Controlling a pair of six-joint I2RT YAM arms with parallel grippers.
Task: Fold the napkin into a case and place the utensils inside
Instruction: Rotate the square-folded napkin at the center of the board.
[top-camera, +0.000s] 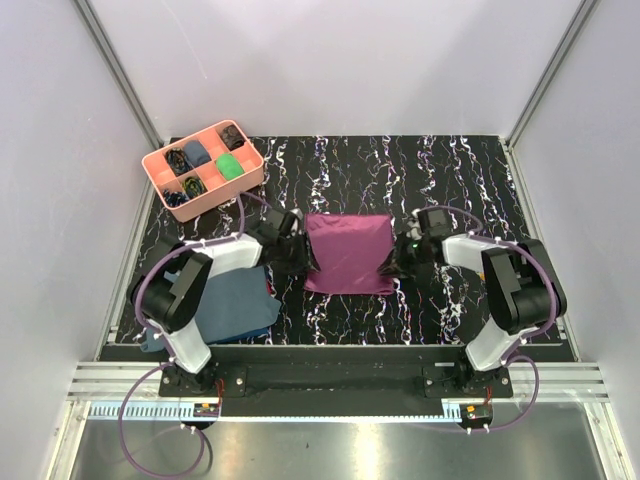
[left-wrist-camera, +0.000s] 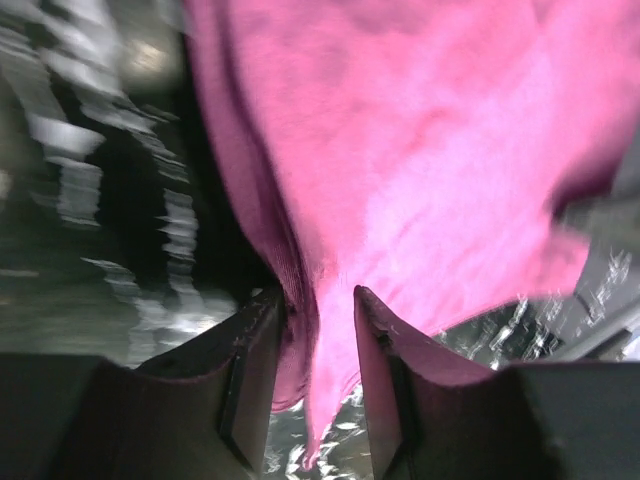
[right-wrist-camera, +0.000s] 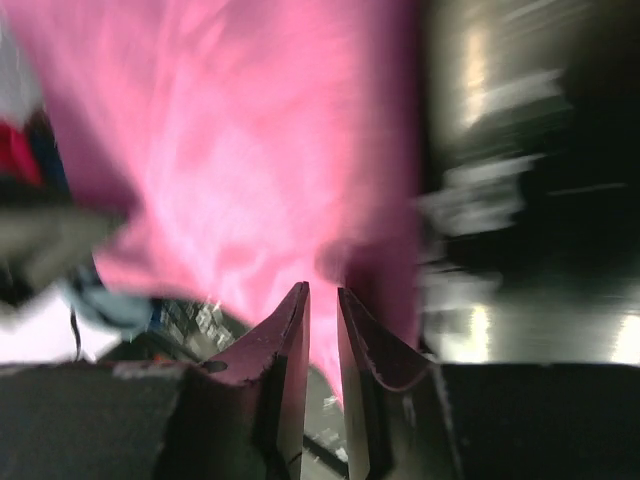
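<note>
Left hand (left-wrist-camera: 320, 330) part open at one edge of napkin (left-wrist-camera: 430, 150). Right hand (right-wrist-camera: 322, 320) part open at the opposite edge. Cloth spans between them over the surface (top-camera: 450, 180) as a broad panel, no narrow case yet. Utensils not in view. Most folding and all loading left, I judge.

One plum-purple square cloth napkin (top-camera: 348, 252), one slate-blue cloth (top-camera: 238, 305), one pink plastic compartment tray (top-camera: 228, 192) and two robot arms, left arm (top-camera: 190, 290) and right arm (top-camera: 515, 285), are counted on one black marbled desk (top-camera: 450, 170).
</note>
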